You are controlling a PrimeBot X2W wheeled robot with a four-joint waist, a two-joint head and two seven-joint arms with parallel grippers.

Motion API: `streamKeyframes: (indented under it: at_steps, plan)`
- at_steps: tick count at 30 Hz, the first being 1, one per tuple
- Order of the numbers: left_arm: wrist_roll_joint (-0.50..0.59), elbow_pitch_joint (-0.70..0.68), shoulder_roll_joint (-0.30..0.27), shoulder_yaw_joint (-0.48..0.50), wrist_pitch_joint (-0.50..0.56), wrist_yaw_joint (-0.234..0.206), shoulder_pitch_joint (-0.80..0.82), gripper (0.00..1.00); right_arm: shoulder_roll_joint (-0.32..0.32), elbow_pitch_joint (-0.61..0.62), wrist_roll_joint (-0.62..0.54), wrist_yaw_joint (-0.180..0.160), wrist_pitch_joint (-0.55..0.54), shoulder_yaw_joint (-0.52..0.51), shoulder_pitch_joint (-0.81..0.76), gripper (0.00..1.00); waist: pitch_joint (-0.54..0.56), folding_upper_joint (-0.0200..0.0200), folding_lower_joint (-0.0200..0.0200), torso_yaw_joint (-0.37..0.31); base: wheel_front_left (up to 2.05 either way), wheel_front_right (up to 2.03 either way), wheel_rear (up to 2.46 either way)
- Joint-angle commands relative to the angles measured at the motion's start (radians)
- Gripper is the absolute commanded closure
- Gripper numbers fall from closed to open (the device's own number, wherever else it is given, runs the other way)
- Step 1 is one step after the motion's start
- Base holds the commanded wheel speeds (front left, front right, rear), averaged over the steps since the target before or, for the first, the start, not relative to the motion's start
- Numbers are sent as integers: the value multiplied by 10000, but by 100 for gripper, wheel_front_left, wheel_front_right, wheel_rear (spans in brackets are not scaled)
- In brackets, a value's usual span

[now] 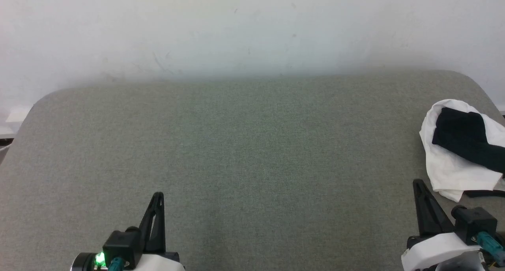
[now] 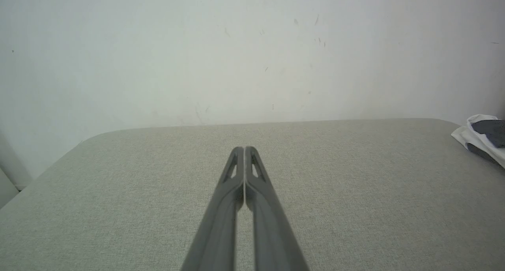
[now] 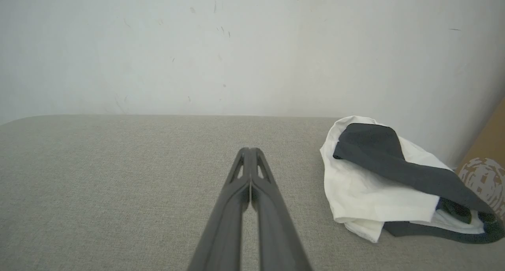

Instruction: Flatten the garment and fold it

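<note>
Lying bunched at three o'clock on the table [image 1: 236, 144], the garment [image 1: 449, 168] sits near our right gripper [image 1: 417, 186], jaws pressed together and empty, like our left gripper [image 1: 158, 198] at seven o'clock. We should open the right, pinch a white edge, and drag it toward centre.

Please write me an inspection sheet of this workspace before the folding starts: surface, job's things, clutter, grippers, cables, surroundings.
Surface: grey fabric table, flat, no stains seen.
Job's things: T-shirt, crumpled in a heap at the table's right end, black part on top, not flattened.
Clutter: nothing seen.
Grippers: left gripper shut, holding nothing; right gripper shut, holding nothing, left of the T-shirt, apart from it.
Cables: short teal cables at both wrists, apart from the T-shirt.
Surroundings: scuffed white wall behind; brown thing beyond the T-shirt.
</note>
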State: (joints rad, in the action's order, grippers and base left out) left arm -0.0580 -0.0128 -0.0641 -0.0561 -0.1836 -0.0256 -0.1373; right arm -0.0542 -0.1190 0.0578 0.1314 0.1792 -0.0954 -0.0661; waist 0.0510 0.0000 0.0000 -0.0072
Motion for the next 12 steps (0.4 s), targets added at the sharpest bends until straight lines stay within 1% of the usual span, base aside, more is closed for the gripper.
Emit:
streamKeyframes:
  at_steps: [1, 12]
  plan:
    - [97, 23, 39, 58, 80, 66, 161, 100, 14, 61, -89, -2, -33, 24, 130, 100, -4, 0, 0, 1, 0, 0, 0]
    - [159, 36, 52, 123, 305, 90, 317, 100, 17, 206, -151, -3, -258, 143, 198, 100, -68, 0, 0, 10, 0, 0, 0]
